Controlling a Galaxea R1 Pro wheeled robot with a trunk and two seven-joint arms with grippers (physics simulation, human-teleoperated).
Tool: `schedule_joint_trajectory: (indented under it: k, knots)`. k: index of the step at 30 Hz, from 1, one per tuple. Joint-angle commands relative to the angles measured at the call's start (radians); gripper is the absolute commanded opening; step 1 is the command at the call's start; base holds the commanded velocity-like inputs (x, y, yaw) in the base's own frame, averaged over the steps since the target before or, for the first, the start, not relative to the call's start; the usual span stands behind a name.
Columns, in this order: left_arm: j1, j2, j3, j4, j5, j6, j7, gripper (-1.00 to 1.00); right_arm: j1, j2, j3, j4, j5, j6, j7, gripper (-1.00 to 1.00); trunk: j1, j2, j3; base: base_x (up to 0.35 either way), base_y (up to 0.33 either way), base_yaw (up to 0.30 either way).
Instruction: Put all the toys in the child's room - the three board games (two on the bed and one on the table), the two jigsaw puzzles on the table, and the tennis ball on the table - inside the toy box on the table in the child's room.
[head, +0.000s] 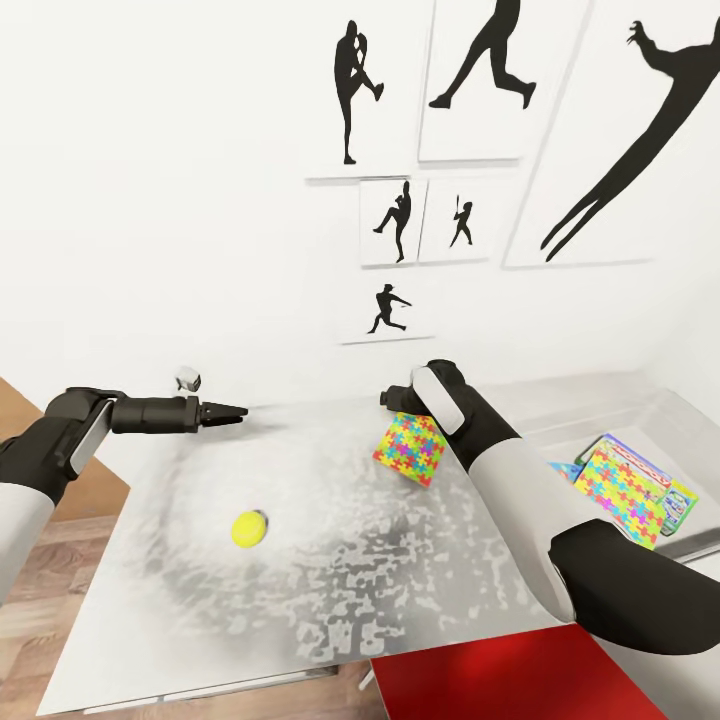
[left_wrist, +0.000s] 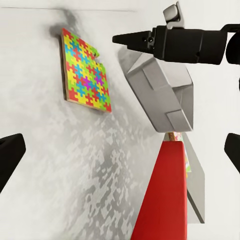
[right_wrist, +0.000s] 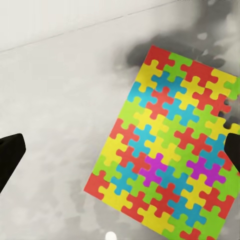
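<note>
A jigsaw puzzle (head: 410, 447) (left_wrist: 85, 72) (right_wrist: 172, 165) lies flat near the back of the table (head: 200, 600). My right gripper (right_wrist: 122, 150) hovers over its edge, open and holding nothing. From the left wrist view, the right gripper (left_wrist: 131, 39) shows side-on. The tennis ball (head: 247, 528) rests on the table's left half. My left gripper (head: 235, 413) (left_wrist: 120, 152) hangs above the table behind the ball, open and empty. The toy box (head: 600, 415) (left_wrist: 160, 90) stands at the right. It holds a second jigsaw puzzle (head: 625, 490) lying on top of printed board games (head: 682, 498).
A white wall with black baseball-player silhouettes (head: 400, 215) rises right behind the table. A red surface (head: 480, 680) (left_wrist: 165, 200) sits below the table's near edge at the right. Wood floor (head: 50, 560) shows at the left.
</note>
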Motion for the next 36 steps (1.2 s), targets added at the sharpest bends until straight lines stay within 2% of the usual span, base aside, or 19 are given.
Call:
schedule_joint_trajectory:
  k: [1,6,11,14,36]
  knots:
    - [-0.001,0.001,-0.004,0.000,0.005,0.009,-0.001,1.00,-0.001,0.000,0.005,-0.001,-0.010,0.000,-0.010,1.00,0.001,-0.002,-0.002,0.000,0.000,0.000]
    - [-0.001,0.001,-0.004,0.000,0.005,0.008,-0.001,1.00,-0.001,0.000,0.007,-0.001,0.016,-0.002,-0.010,1.00,0.001,-0.002,-0.002,0.000,0.000,0.000]
    - [-0.001,0.001,-0.004,0.000,0.005,0.008,-0.002,1.00,-0.002,0.000,0.000,0.002,0.088,-0.016,-0.010,1.00,0.001,-0.002,-0.002,0.000,0.000,0.000]
    - [-0.001,0.001,-0.004,0.000,0.005,0.008,-0.003,1.00,-0.002,-0.001,-0.003,0.004,0.110,-0.025,-0.010,1.00,0.001,-0.002,-0.002,0.000,0.000,0.000]
    - [-0.001,0.000,-0.003,0.000,0.005,0.011,-0.004,1.00,-0.003,-0.002,0.002,0.020,0.128,-0.104,-0.009,1.00,0.001,-0.002,-0.002,0.000,0.000,0.000]
